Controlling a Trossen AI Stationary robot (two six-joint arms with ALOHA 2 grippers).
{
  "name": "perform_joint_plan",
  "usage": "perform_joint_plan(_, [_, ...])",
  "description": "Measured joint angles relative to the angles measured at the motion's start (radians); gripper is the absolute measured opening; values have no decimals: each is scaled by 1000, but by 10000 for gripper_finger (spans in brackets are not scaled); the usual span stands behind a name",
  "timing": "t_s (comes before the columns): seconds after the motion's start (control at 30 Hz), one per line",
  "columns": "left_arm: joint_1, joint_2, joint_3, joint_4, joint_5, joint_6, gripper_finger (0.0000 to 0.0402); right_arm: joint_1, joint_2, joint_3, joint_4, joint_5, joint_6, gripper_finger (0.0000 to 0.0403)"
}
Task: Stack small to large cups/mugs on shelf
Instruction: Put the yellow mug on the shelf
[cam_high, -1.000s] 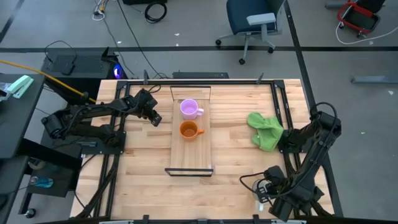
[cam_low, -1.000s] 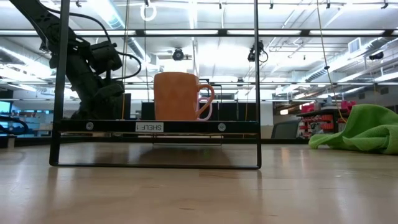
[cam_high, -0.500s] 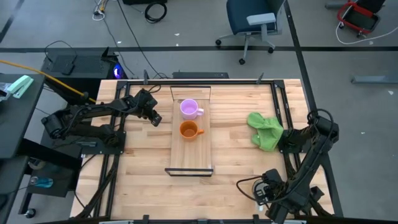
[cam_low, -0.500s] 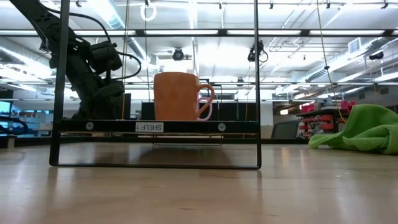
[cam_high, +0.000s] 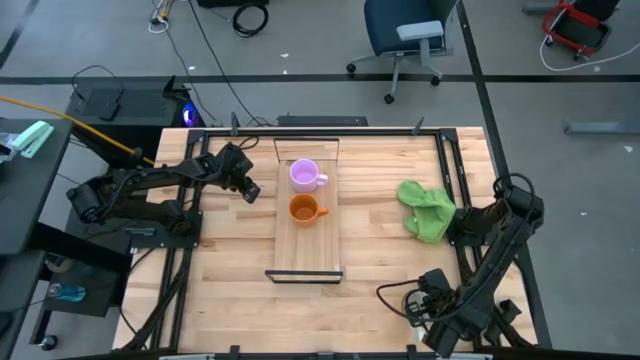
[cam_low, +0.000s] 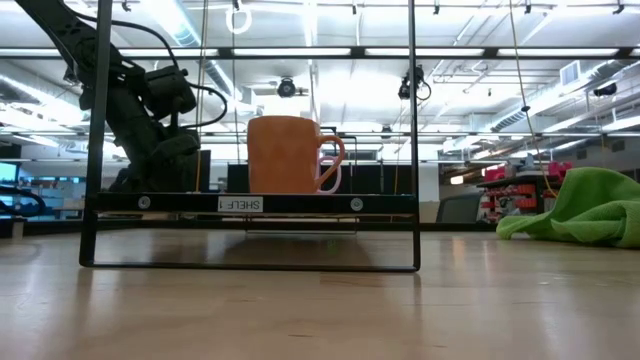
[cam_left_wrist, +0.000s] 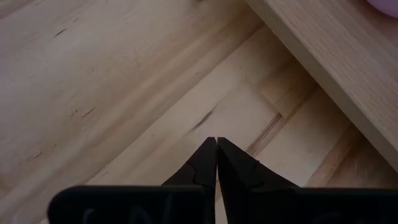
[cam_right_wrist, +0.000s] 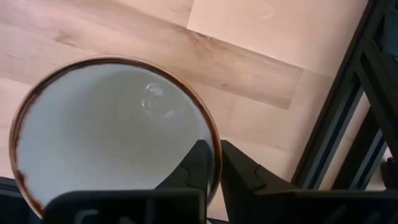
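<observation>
Purple mug (cam_low: 331, 165) probably behind orange mug (cam_low: 285, 154)

A lab: ceiling strip lights (cam_low: 330, 52), office chair (cam_high: 405, 35), floor cables (cam_high: 215, 50).

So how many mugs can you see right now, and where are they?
3. The purple mug and orange mug stand on the shelf; the white mug is gripped at its rim by the right gripper, partly hidden from overhead.

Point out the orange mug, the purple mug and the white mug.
orange mug (cam_high: 302, 208): high view, its open top.
purple mug (cam_high: 304, 174): high view, its open top.
white mug (cam_right_wrist: 106, 130): right wrist view, its pale inside.
</observation>
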Motion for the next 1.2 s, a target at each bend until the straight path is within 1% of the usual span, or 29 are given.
perform_joint_plan(0.1, [0, 0, 0, 0, 0, 0, 14, -5, 0, 0, -4, 8, -21, 24])
perform_joint_plan(0.23, [0, 0, 0, 0, 0, 0, 12, -14, -1, 1, -15, 54, -69, 18])
perform_joint_plan(0.43, [0, 0, 0, 0, 0, 0, 21, -43, -25, -1, -56, 61, -193, 12])
perform_joint_plan(0.53, [0, 0, 0, 0, 0, 0, 24, -59, -63, -6, -98, 68, -221, 10])
perform_joint_plan(0.63, [0, 0, 0, 0, 0, 0, 21, -73, -112, -4, -109, 102, -246, 10])
perform_joint_plan(0.9, [0, 0, 0, 0, 0, 0, 13, -128, -227, -3, -170, 98, -372, 10])
perform_joint_plan(1.03, [0, 0, 0, 0, 0, 0, 20, -166, -288, -3, -210, 128, -454, 10])
perform_joint_plan(1.13, [0, 0, 0, 0, 0, 0, 24, -204, -327, -3, -244, 144, -560, 10])
perform_joint_plan(1.2, [0, 0, 0, 0, 0, 0, 24, -233, -357, -3, -248, 173, -617, 10])
